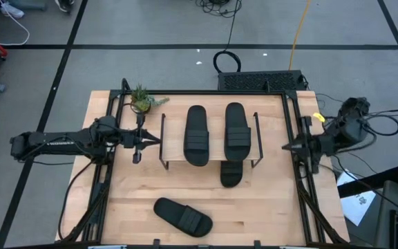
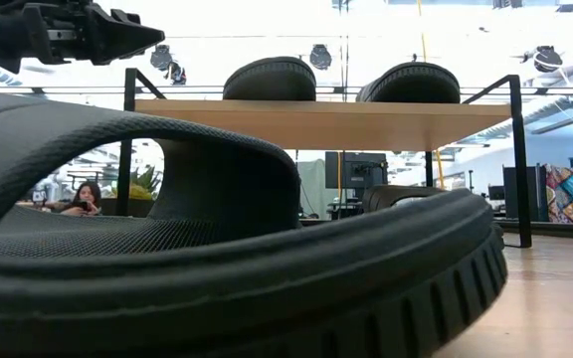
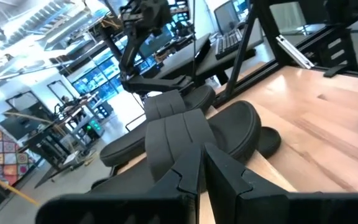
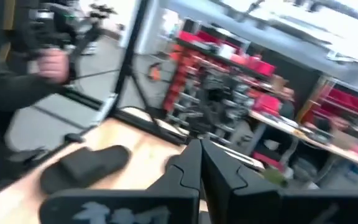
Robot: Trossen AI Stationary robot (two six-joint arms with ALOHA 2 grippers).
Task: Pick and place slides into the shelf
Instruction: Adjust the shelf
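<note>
**A:** Black foam-like rubber, all four sandals alike. Two sandals (image 1: pixel 197 135) (image 1: pixel 237 131) lie side by side on the shelf (image 1: pixel 173 160). A third (image 1: pixel 231 173) sits under the shelf's plank with its near end poking out. The fourth (image 1: pixel 182 216) lies flat on the table (image 1: pixel 268 207), well apart from both grippers.

**B:** And the tools?

**A:** The left gripper (image 1: pixel 138 143) hangs just beside the shelf's left leg with its fingers (image 3: pixel 185 180) pressed together on nothing. The right gripper (image 1: pixel 297 146) waits beyond the shelf's right side at the table frame, fingers (image 4: pixel 188 168) likewise together and empty.

**B:** How would the loose sandal handle?

**A:** Probably light and springy (the ribbed sole edge in the low view suggests soft moulded material). The textured surface should not slip much. Nothing about it looks breakable.

**B:** Where should it be taken?

**A:** Likely across the wide strap (image 2: pixel 217 169), which arches clear of the sole and gives the fingers room to pass. A pinch on the sole's edge may bend it.
</note>
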